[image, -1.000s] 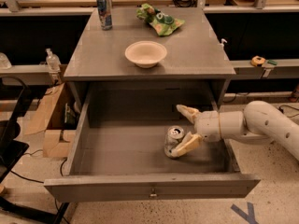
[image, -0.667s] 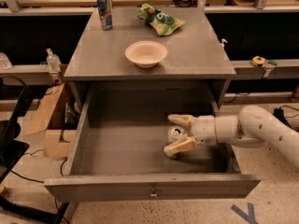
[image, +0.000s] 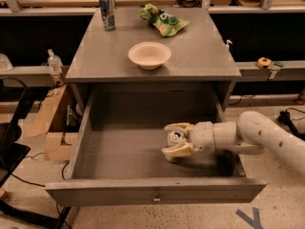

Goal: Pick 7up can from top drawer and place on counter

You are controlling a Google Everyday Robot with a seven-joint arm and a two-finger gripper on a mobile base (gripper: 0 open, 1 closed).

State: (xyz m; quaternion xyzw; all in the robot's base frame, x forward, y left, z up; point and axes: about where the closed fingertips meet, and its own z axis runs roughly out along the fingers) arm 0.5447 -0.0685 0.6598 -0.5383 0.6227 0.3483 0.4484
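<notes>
A: Where's the 7up can [image: 174,138]?
B: Upright in the open top drawer [image: 119,151], below the counter's [image: 200,51] front edge, toward its right corner.
A: And the gripper [image: 167,139]?
B: It reaches in from the right, fingers [image: 177,151] spread narrowly, one on each side of the can.

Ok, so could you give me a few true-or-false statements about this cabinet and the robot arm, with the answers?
1. The top drawer is pulled open. True.
2. The 7up can stands on the counter. False: it is inside the drawer, with the gripper around it.
3. A white bowl sits on the counter. True.
4. The green bag lies in the bowl. False: it lies on the counter behind the bowl, apart from it.
5. A tall blue can stands at the counter's far left corner as pictured. True.
</notes>
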